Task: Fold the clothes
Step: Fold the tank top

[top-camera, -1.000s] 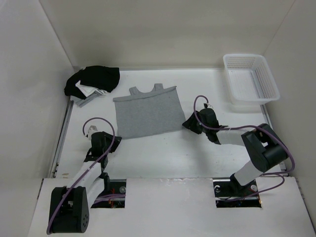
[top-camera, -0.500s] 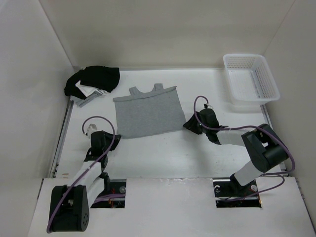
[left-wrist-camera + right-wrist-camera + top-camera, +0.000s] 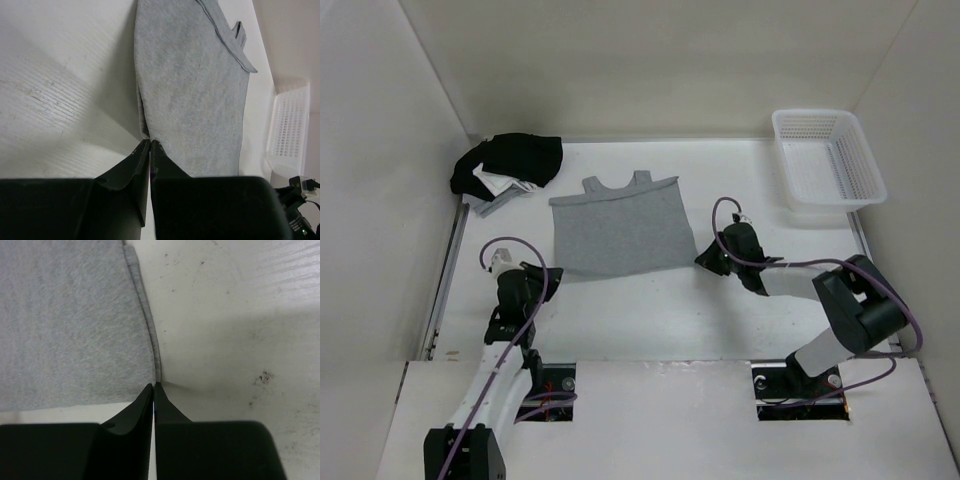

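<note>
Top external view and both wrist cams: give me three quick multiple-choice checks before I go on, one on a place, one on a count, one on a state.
1. Where does the white basket sit?
A. at the far right of the table
B. beside the left arm's base
C. between the two arms

2. How many shoulder straps show on the grey top?
A. none
B. two
C. four

3. How do the left gripper and the right gripper stand?
A. both open, above the top
B. both shut on near corners of the top
C. left shut, right wide open

Answers:
1 A: the basket stands at the far right edge, away from both arms.
2 B: two straps lie at the top's far edge.
3 B: each wrist view shows the jaws pinched together on a hem corner.
</note>
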### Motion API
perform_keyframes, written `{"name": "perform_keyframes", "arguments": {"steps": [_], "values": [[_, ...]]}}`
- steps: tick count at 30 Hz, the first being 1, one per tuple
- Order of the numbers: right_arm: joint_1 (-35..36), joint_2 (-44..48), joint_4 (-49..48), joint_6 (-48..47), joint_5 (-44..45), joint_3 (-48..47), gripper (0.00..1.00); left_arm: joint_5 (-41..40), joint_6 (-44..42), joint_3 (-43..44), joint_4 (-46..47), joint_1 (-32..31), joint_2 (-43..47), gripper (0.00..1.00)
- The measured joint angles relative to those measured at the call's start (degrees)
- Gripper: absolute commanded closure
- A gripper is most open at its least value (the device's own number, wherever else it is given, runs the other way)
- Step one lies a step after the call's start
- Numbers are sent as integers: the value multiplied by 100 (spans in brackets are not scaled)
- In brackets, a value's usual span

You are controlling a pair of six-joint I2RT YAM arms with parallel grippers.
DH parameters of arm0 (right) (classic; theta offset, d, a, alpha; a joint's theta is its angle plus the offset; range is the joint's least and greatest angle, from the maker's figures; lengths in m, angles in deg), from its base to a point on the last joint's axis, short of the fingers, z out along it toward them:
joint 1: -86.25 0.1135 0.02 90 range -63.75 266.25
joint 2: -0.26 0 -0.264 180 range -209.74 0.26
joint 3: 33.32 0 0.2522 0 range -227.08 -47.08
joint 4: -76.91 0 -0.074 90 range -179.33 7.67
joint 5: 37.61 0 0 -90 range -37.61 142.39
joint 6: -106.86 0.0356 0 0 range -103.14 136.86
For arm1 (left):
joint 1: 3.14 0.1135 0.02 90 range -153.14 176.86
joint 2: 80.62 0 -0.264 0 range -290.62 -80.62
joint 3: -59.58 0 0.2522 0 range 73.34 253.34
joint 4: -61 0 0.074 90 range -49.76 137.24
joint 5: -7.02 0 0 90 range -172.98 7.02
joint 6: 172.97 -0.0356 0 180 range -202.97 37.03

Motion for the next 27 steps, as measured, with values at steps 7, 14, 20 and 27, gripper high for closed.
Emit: {"name": "perform_keyframes", "arguments": {"steps": [7, 14, 20, 27], "values": [[446, 2356, 732, -116, 330, 573, 98, 22, -28, 772, -966, -289, 859, 100], [1738, 5702, 2997, -321, 1467, -308, 98, -267, -369, 2837, -1963, -876, 1904, 100], [3982, 6489, 4450, -393, 3021, -2188, 99, -651, -695, 4424, -2540, -1176, 2328, 100], [6245, 6314, 4802, -621, 4857, -2896, 97, -785, -800, 4618, -2861, -1193, 2470, 100]]}}
